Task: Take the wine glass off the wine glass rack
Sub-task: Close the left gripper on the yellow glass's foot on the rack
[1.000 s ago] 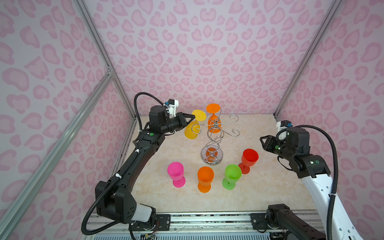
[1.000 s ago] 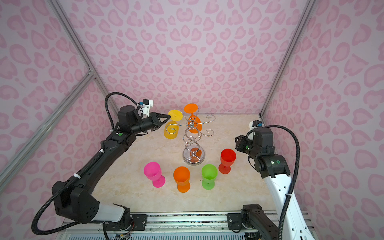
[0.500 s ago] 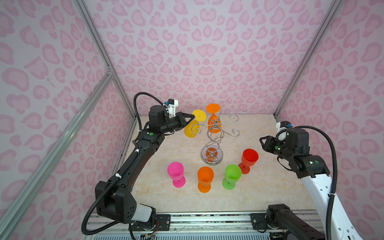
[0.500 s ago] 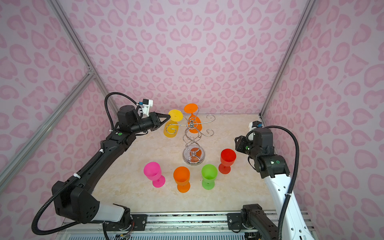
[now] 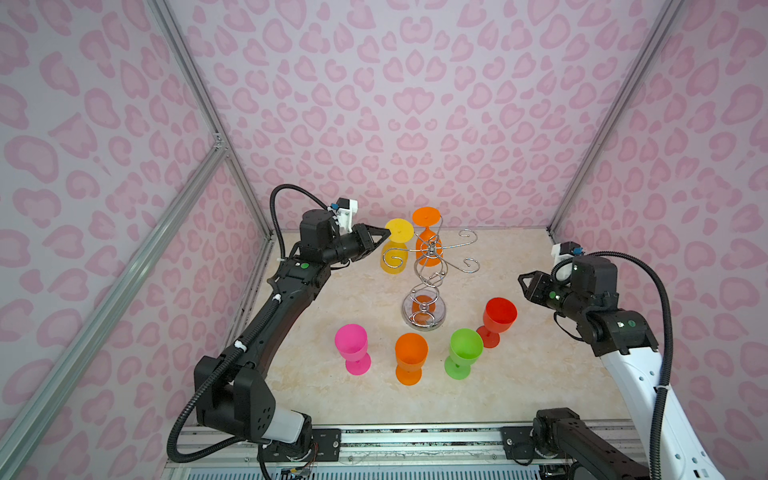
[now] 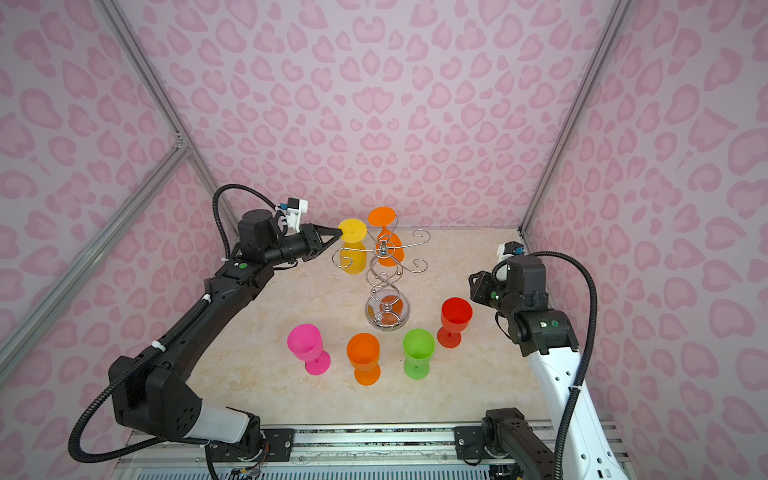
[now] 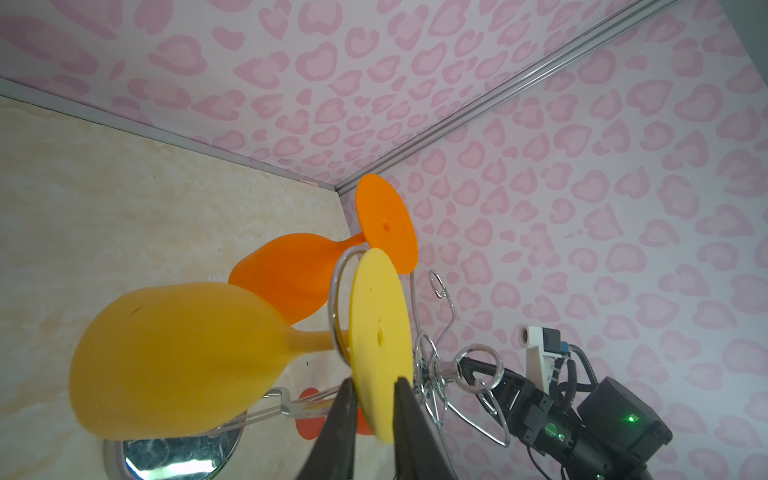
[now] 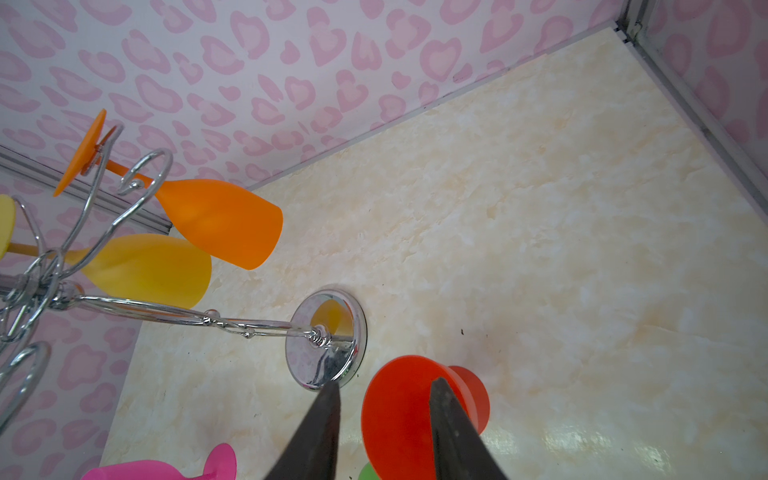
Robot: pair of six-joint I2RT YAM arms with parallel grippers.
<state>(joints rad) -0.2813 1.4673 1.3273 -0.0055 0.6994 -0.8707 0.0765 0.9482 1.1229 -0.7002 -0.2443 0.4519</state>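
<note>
Left end effector level, straddling yellow glass foot, clamp unclear; right end effector parted.

Walls: pink heart-spot print | Tabletop: cream marble pattern | Frame posts: aluminium, at corners | Light: even

Four upright glasses fence the front of the wine glass rack; tabletop to its right rear lies open.

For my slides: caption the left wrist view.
Left gripper straddles the foot of the yellow glass, hung on the chrome rack beside the orange glass.
</note>
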